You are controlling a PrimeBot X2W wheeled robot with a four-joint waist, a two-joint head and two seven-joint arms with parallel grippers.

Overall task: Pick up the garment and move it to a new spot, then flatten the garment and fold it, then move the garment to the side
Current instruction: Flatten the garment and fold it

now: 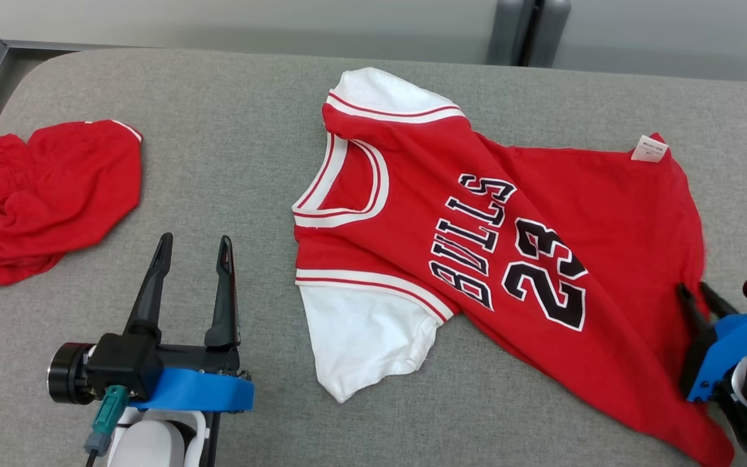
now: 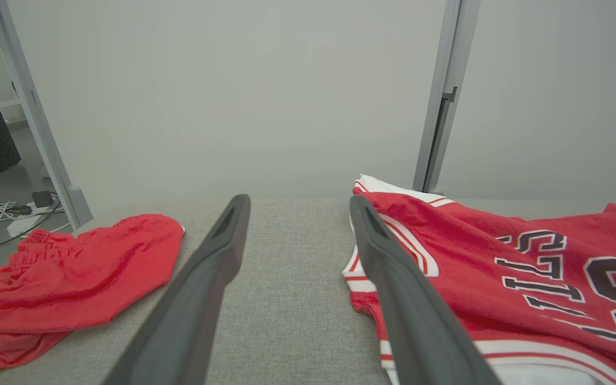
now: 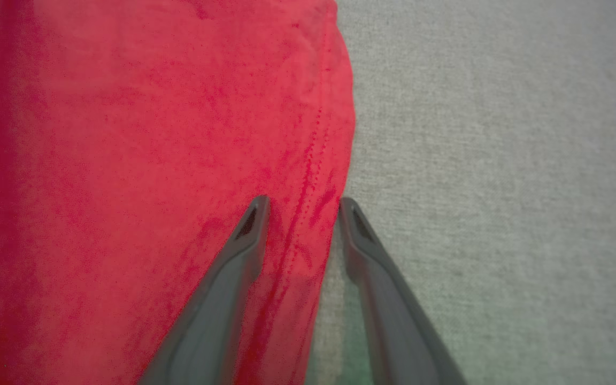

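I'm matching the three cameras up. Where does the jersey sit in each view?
Head view: jersey spreads over centre and right, collar leftward.
Left wrist view: at the right, beside the left end effector.
Right wrist view: covers the left half; the right end effector straddles its hem.
Shared landmark: the grey table under it.

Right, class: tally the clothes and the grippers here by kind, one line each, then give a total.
Jersey: 1
Shorts: 1
Grippers: 2, left gripper and right gripper
Total: 4
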